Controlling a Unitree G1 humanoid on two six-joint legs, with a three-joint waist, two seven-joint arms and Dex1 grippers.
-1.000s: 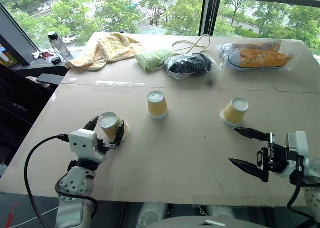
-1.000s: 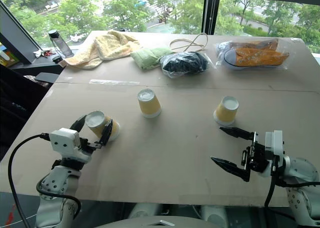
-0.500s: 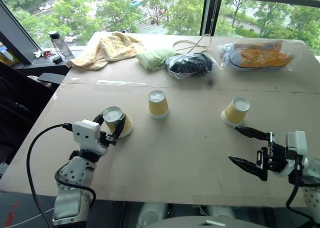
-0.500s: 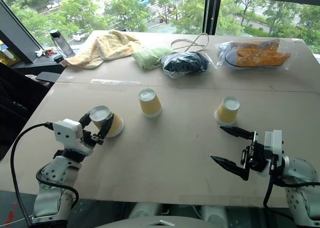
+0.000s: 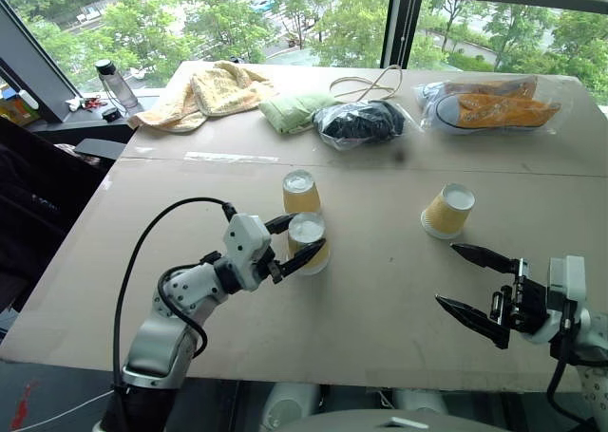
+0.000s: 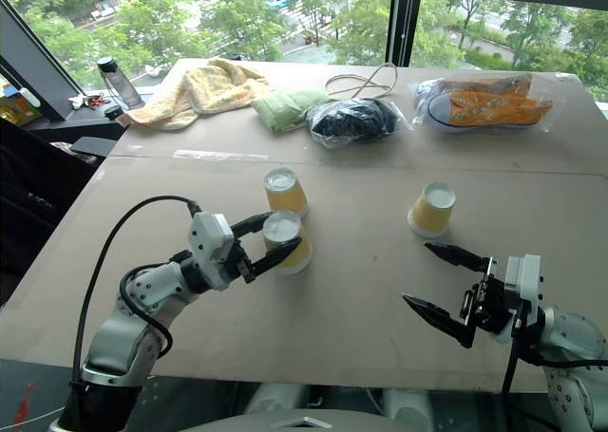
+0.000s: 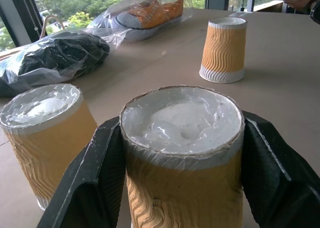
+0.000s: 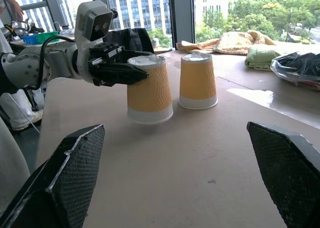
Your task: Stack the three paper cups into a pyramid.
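While the left gripper (image 5: 296, 243) is clamped on one upside-down paper cup (image 5: 308, 242), that cup sits just beside the middle cup (image 5: 300, 193) near the centre of the worktop (image 5: 380, 299); I can't tell if it rests on the surface or hangs just above. Base row looks like the step in hand: two cups side by side, nearly touching. Third cup (image 5: 446, 211) stands well apart to the right, upside down too. Right gripper (image 5: 478, 286) hovers low near it, fingers spread wide, holding nothing. Next move, I'd judge: set the held cup down snug against its neighbour, let go, then fetch the far cup for the top.
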